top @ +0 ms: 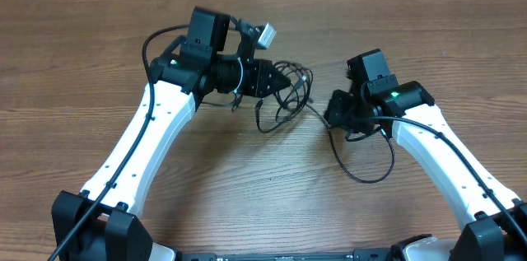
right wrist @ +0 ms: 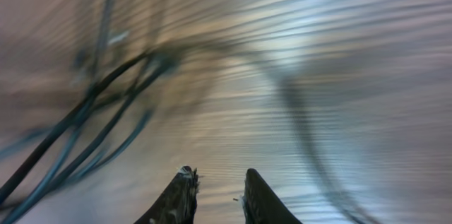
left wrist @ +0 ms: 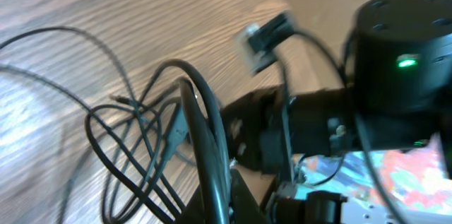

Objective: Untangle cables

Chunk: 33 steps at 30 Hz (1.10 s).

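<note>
A tangle of thin black cables (top: 290,96) hangs above mid-table, with one long loop (top: 362,174) trailing toward the front right. My left gripper (top: 284,82) is at the tangle's left edge, shut on a cable strand. In the left wrist view that strand (left wrist: 205,146) rises over the left gripper (left wrist: 226,199), and other loops (left wrist: 127,160) hang above the wood. My right gripper (top: 329,113) is just right of the tangle. In the blurred right wrist view the right gripper (right wrist: 220,178) stands a little open with nothing between its fingers, the cables (right wrist: 92,125) to its upper left.
The wooden table (top: 99,47) stretches all round. My right arm (left wrist: 395,68), with a green light, looms close in the left wrist view. A white block (top: 265,34) sticks out from the left wrist. A blurred cable loop (right wrist: 304,125) curves to the right of the right fingers.
</note>
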Tool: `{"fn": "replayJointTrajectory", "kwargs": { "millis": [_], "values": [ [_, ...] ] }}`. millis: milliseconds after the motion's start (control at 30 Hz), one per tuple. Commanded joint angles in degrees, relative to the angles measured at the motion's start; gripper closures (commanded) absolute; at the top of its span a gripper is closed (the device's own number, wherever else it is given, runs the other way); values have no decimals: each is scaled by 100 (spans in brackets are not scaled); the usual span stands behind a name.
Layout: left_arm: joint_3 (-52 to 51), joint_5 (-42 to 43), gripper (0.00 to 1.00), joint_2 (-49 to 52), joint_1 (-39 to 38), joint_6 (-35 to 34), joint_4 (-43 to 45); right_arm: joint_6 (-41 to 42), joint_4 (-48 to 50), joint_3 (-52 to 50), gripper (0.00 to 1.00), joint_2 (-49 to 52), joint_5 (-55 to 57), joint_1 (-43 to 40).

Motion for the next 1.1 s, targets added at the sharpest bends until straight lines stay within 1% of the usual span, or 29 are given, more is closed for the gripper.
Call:
{"fn": "replayJointTrajectory", "kwargs": {
  "millis": [0,100,233,300,367,500,733,1067],
  "values": [
    [133,450,96,-94,35,-350,221,-612,157,-11,79,-4,-1563,-4],
    [133,452,96,-96,35,-444,251,-614,271,-11,78,-4,-1665,-4],
    [133,577,96,-131,33,-442,249,-601,450,-11,73,-4,-1727,-4],
    [133,575,96,-181,33,-444,247,-595,601,-11,65,-4,-1843,-4],
    [133,564,96,-245,33,-442,247,-568,715,-11,62,-4,-1864,0],
    [133,544,96,-431,33,-439,247,-518,866,-11,61,-4,-1856,0],
    [133,549,96,-822,22,-444,247,170,1224,-11,62,-4,-1790,13],
    [133,551,96,-1172,17,-553,264,221,1591,-11,62,-4,-1792,400]
  ]
}}
